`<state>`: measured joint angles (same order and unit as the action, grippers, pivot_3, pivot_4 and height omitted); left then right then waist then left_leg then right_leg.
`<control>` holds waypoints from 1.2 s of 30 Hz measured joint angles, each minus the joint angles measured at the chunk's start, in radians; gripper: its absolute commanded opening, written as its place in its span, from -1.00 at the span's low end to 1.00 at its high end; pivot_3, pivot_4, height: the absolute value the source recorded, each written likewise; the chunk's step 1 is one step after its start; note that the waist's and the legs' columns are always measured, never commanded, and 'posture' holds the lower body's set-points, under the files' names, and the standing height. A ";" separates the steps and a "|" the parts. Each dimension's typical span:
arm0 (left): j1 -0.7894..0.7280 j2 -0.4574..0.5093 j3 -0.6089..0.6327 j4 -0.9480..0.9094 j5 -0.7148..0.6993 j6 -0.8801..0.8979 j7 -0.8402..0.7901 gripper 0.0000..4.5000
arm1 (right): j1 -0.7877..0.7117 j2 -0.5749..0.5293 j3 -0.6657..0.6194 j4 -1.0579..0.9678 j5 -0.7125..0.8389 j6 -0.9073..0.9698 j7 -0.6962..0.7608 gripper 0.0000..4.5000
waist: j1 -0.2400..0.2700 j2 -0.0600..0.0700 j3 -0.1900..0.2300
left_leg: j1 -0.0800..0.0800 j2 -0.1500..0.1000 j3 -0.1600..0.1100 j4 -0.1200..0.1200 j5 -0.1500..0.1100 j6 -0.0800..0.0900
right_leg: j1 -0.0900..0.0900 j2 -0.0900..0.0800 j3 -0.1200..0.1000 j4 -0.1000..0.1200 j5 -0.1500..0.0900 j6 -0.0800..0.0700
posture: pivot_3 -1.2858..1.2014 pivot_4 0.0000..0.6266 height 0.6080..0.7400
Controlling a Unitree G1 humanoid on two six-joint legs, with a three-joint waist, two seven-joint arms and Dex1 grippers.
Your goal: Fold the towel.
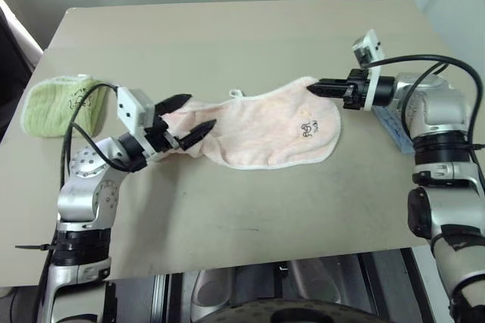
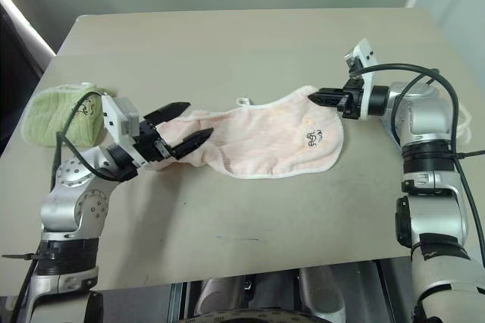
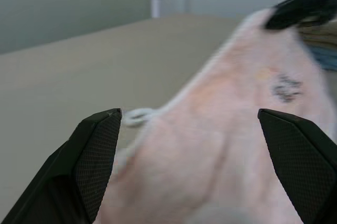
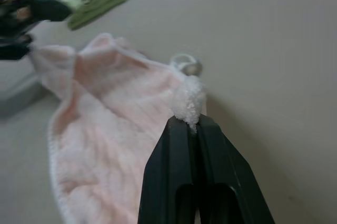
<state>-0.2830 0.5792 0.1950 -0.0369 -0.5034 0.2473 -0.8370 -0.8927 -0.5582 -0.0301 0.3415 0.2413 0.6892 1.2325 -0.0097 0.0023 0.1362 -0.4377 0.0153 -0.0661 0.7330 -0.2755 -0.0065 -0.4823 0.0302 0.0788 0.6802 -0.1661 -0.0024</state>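
The pale pink towel (image 1: pixel 265 132) lies stretched across the middle of the table, with its white loop (image 1: pixel 236 94) on the far edge and a small black mark (image 1: pixel 308 127) near its right end. My right gripper (image 1: pixel 312 89) is shut on the towel's far right corner and holds it a little off the table; the right wrist view shows a tuft of terry pinched between the fingertips (image 4: pixel 184 129). My left gripper (image 1: pixel 200 112) stands open over the bunched left end of the towel, one finger on each side of the cloth (image 3: pixel 210 145).
A folded green towel (image 1: pixel 54 107) sits at the table's left edge. Behind my right arm, a blue towel (image 1: pixel 391 124) lies at the right edge. The table's front edge (image 1: pixel 227 266) runs close below both arms.
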 measured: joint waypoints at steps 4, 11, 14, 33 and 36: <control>-0.076 -0.015 0.046 0.157 0.002 -0.034 0.025 1.00 | 0.024 -0.044 -0.009 -0.211 0.082 0.098 -0.013 -1.00 | -0.001 0.000 0.000 | 0.000 0.000 0.000 0.000 0.001 0.000 | 0.000 0.000 0.000 0.001 0.000 0.000 | 0.03 -0.52 0.44; -0.153 -0.015 0.070 0.446 0.082 -0.198 0.036 1.00 | 0.009 -0.132 -0.037 -0.415 0.206 0.211 -0.054 -1.00 | 0.001 0.000 0.000 | 0.000 -0.001 0.000 0.000 0.002 -0.001 | 0.000 0.000 0.000 0.000 0.000 0.001 | 0.03 -0.52 0.44; -0.177 -0.015 0.070 0.514 0.100 -0.249 0.029 1.00 | -0.014 -0.159 -0.037 -0.446 0.238 0.229 -0.068 -1.00 | 0.002 0.000 0.000 | -0.001 -0.001 0.000 0.000 0.002 -0.001 | 0.000 0.001 0.000 0.000 -0.001 0.001 | 0.03 -0.52 0.44; -0.268 0.006 0.042 0.771 0.136 -0.350 -0.270 1.00 | -0.184 -0.317 -0.037 -0.496 0.405 0.275 -0.065 -1.00 | 0.011 -0.001 0.000 | -0.016 -0.002 -0.001 0.003 0.006 -0.001 | -0.014 0.000 0.000 0.002 -0.001 0.005 | 0.03 -0.52 0.44; -0.310 0.024 0.019 0.808 0.145 -0.352 -0.333 1.00 | -0.201 -0.332 -0.031 -0.494 0.423 0.280 -0.046 -1.00 | 0.011 -0.001 0.000 | -0.018 -0.002 -0.001 0.003 0.007 -0.001 | -0.015 0.001 0.000 0.002 -0.001 0.005 | 0.03 -0.52 0.44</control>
<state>-0.5926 0.6027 0.2136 0.7714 -0.3586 -0.1051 -1.1696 -1.0938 -0.8905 -0.0608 -0.1525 0.6641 0.9694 1.1860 0.0017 0.0014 0.1357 -0.4553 0.0135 -0.0670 0.7361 -0.2685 -0.0074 -0.4976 0.0307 0.0788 0.6821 -0.1667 0.0024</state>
